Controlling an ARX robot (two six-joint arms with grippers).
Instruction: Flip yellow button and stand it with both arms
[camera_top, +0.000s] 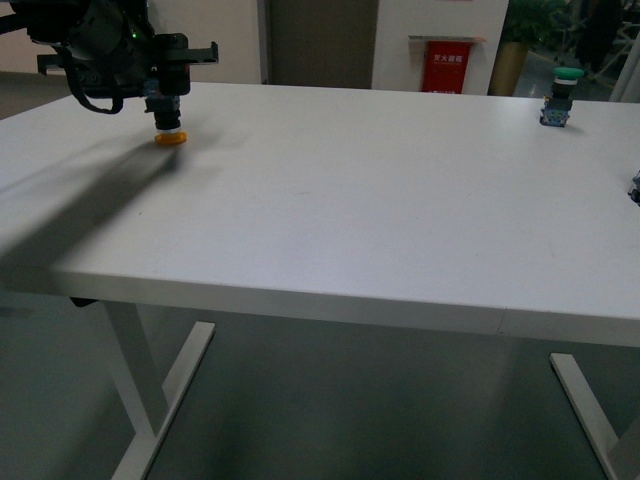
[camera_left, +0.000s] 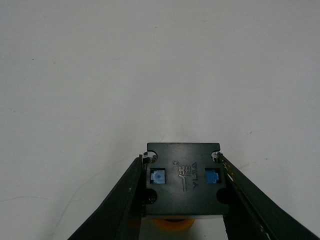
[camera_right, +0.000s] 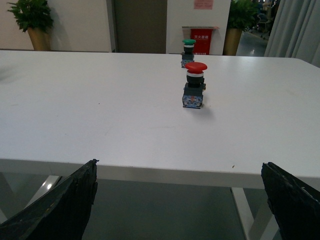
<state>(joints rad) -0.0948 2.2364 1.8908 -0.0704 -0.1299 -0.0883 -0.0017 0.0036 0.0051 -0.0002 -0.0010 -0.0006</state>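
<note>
Left gripper (camera_left: 181, 160) clamped on yellow button (camera_top: 169, 136), held between its fingers, cap facing down, right gripper (camera_right: 179, 164) spread apart

The table (camera_top: 350, 220) top is looking smooth, matt white. The yellow button (camera_top: 169, 136) is showing a plastic cap and a matt black moulded base; the red button (camera_right: 195, 85) is gleaming faintly on its cap.
</note>
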